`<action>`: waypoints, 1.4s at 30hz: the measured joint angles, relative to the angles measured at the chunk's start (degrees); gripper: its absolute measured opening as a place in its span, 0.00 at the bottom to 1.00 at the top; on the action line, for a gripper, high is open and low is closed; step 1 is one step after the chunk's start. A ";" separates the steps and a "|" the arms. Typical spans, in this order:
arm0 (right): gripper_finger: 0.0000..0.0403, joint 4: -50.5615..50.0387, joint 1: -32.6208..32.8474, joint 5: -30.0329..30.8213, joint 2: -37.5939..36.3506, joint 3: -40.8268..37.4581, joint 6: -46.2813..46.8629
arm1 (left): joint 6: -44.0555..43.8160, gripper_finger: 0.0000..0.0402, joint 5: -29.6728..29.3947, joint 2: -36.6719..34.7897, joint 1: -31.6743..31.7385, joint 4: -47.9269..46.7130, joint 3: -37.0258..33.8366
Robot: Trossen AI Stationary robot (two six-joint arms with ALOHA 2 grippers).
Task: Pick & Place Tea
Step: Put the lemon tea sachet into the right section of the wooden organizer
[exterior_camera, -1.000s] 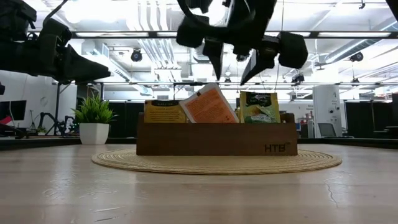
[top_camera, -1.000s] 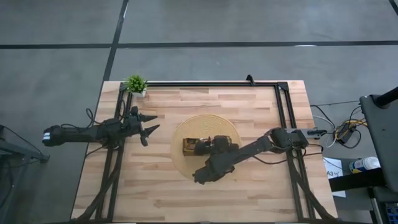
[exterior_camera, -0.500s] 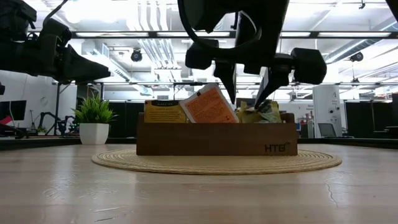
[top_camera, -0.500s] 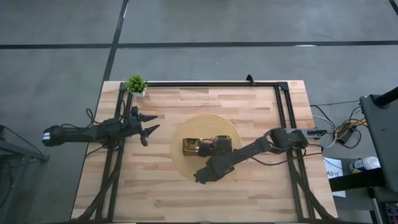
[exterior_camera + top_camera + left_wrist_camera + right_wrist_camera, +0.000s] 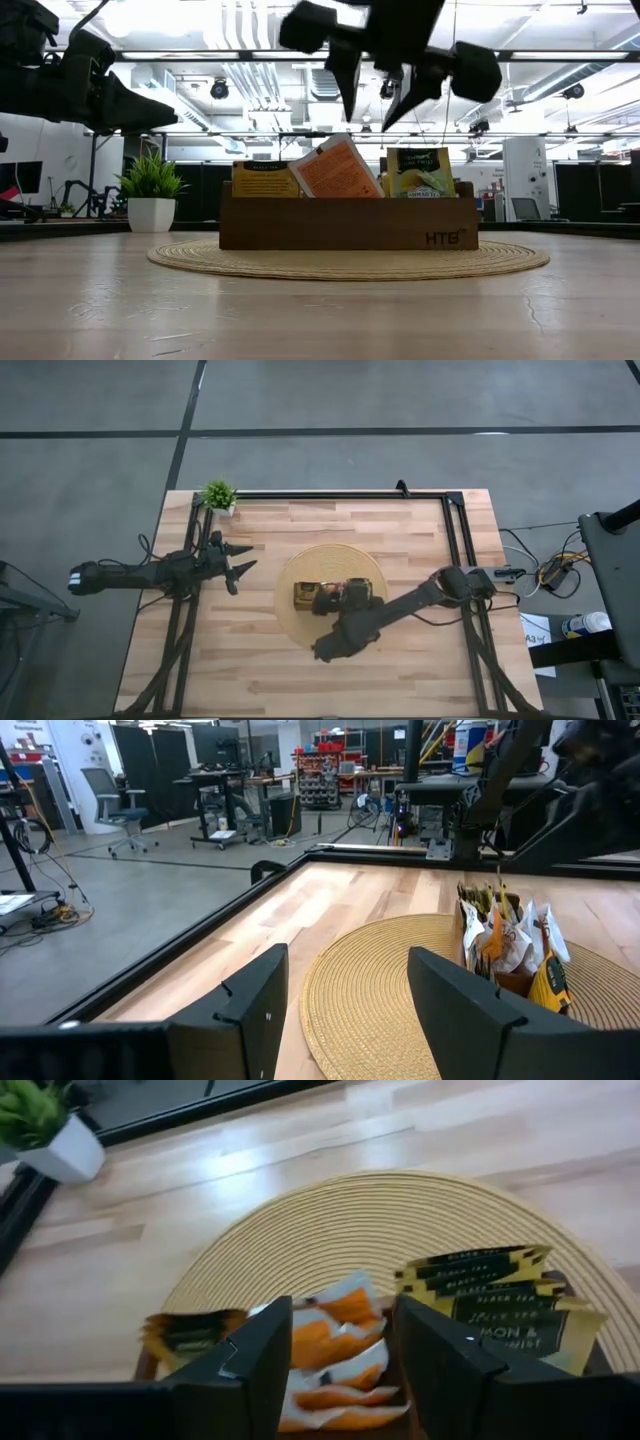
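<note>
Right pincer (image 5: 375, 100) hangs open and empty above the tea sachets (image 5: 340, 170), lined up for a pick; sachets stand upright in wooden tray (image 5: 350, 225) on round mat (image 5: 290, 600). Left pincer (image 5: 240, 567) open, parked aside over desk (image 5: 250, 680).

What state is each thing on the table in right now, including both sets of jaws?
Tea sachets: standing on edge in the tray, the orange one tilted.
Wooden tray: upright on the round woven mat.
Potted plant: upright on the table, apart from the mat.
Right gripper: jaws open, empty, above the tray.
Left gripper: jaws open, empty, off to the side.
</note>
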 joint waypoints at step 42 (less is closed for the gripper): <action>0.02 5.19 -5.55 -27.32 2.32 -7.75 -11.31 | 0.02 0.50 0.02 0.00 0.02 0.00 -0.02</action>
